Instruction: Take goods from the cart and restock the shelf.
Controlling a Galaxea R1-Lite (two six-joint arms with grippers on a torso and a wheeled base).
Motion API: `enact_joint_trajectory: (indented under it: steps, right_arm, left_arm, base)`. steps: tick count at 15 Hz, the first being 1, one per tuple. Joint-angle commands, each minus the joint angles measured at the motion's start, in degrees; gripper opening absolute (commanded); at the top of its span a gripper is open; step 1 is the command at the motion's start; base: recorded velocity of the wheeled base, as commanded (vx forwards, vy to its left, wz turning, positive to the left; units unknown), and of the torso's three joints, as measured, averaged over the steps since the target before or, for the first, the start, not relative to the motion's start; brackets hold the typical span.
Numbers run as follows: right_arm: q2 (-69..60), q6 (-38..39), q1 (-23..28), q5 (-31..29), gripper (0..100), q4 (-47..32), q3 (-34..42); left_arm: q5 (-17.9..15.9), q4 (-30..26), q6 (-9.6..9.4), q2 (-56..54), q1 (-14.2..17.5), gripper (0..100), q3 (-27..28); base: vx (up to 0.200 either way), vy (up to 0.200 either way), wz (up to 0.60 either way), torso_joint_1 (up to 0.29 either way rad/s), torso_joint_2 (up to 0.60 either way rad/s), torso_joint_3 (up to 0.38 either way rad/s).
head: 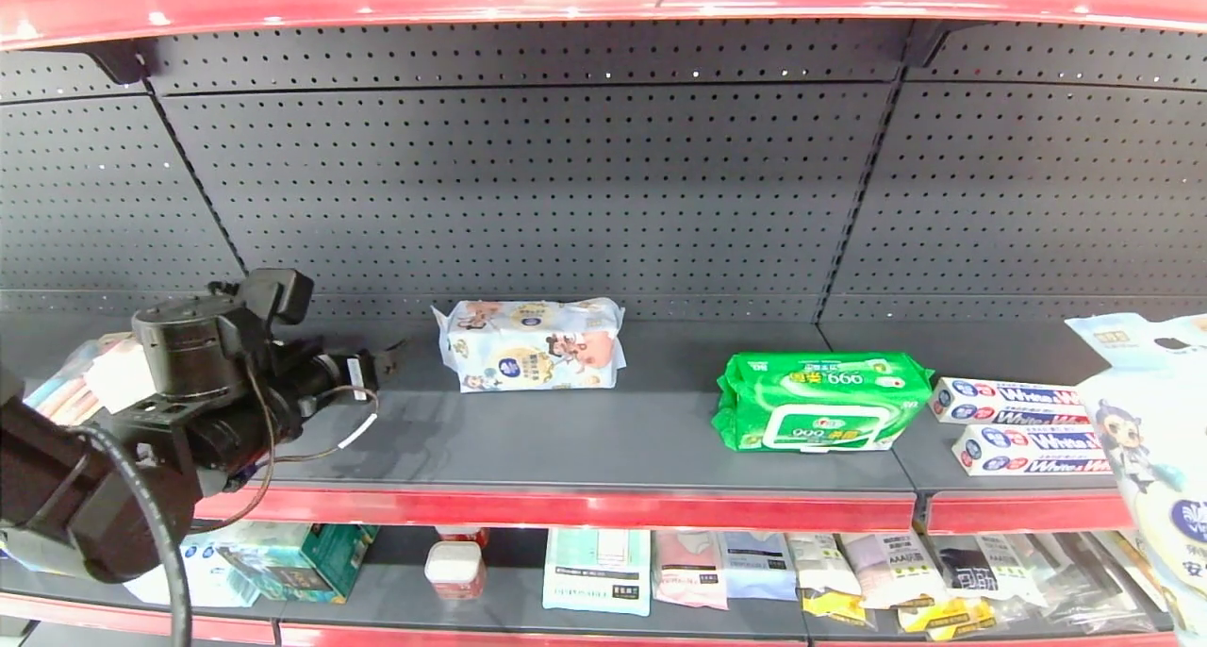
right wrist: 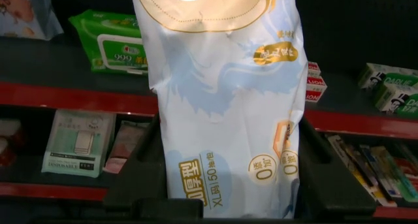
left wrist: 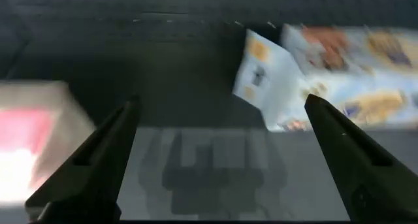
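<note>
Left gripper point(left wrist: 221, 160): one, fingers spread wide with nothing between them. I have it low over the left part of the shelf board.
Right gripper point(right wrist: 222, 185): one, clamped on the white-and-blue soft bag point(head: 1146, 439). I count one bag, held upright at the far right, nearer than the shelf.
Shelf point(head: 585, 439): grey board with a red front edge.
Tissue pack point(head: 528, 343): one, lying far back near the middle, to the right of the left gripper and apart from it.
Green wet-wipes pack point(head: 820, 400): one, right of the middle, close to the front edge.
Toothpaste boxes point(head: 1009, 402): two, one behind the other, just right of the wipes.
Pink-and-white box point(left wrist: 26, 145): one, blurred, left of the left gripper.
Lower shelf point(head: 528, 619): a row of flat packets; I cannot count them surely.
</note>
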State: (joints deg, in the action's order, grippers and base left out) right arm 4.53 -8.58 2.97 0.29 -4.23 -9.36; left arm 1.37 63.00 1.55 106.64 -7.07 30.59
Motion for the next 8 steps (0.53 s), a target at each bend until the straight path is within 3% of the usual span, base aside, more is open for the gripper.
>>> enact_joint_trajectory:
  steps: [1,3,4,5,6,8]
  right_arm:
    - [0.1,-0.5,0.0,0.0,0,0.0,0.5]
    - [0.1,-1.7,0.0,0.0,0,0.0,1.4]
    - [0.1,-1.9,0.0,0.0,0,0.0,1.5]
    - [0.1,-2.0,0.0,-0.2,0,0.0,2.1]
    - [0.1,-2.1,0.0,-0.4,0,0.0,2.7]
    - [0.1,-2.1,0.0,-0.4,0,0.0,3.4]
  left_arm:
    - [-6.1,-1.9,-3.48,3.0,1.2,100,4.7]
    - [-12.4,-7.5,-3.92,2.8,1.0,100,9.5]
    - [-13.9,-8.2,-4.36,2.6,1.2,100,10.3]
    - [-17.3,-9.8,-6.82,2.4,2.5,100,11.4]
    - [-21.6,-10.7,-10.78,2.6,4.6,100,11.7]
    - [-28.2,-12.5,-14.47,3.3,6.9,100,12.4]
  base:
    - [0.0,0.0,0.0,0.0,0.0,0.0]
    - [0.0,0.0,0.0,0.0,0.0,0.0]
    - [0.0,0.0,0.0,0.0,0.0,0.0]
    - [0.0,0.0,0.0,0.0,0.0,0.0]
    - [0.0,0.0,0.0,0.0,0.0,0.0]
    - [0.0,0.0,0.0,0.0,0.0,0.0]
